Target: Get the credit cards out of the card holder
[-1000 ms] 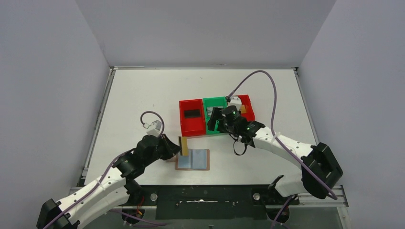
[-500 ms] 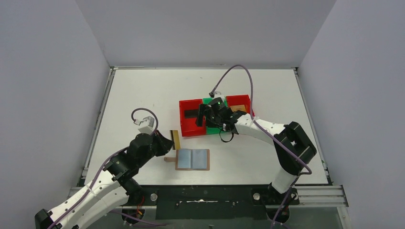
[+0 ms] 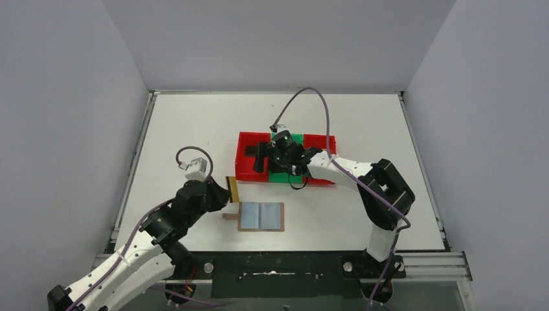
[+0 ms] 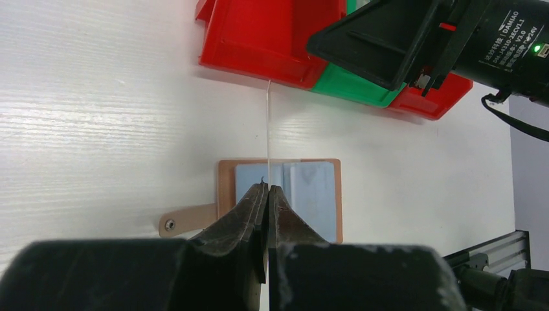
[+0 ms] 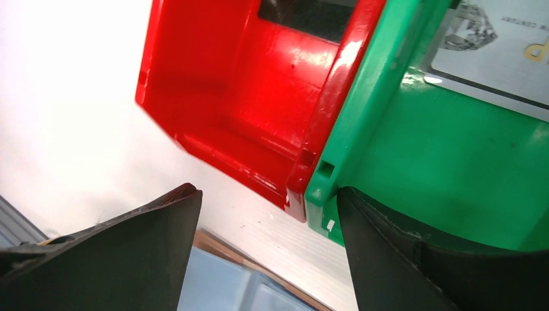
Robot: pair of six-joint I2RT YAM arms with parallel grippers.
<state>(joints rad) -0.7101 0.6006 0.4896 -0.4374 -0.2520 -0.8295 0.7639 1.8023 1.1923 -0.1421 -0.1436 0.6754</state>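
The card holder (image 3: 261, 216) lies open on the table, tan rim and grey-blue lining up; it also shows in the left wrist view (image 4: 291, 191), strap tab to its left. My left gripper (image 3: 226, 190) is shut on a gold credit card (image 3: 234, 190), held on edge left of and above the holder; it is a thin line in the left wrist view (image 4: 267, 123). My right gripper (image 3: 263, 159) is open and empty over the near walls of the bins (image 5: 265, 191). A black card (image 5: 311, 13) lies in the left red bin. A silver-grey card (image 5: 498, 48) lies in the green bin.
Three joined bins stand mid-table: left red bin (image 3: 246, 170), green bin (image 3: 281, 177), right red bin (image 3: 322, 139). The right forearm reaches across them from the right. White table all round, walls at the back and sides.
My left gripper has carried the gold card up and left, off the holder. My right gripper has swung left across the bins, and the bins have shifted slightly left.
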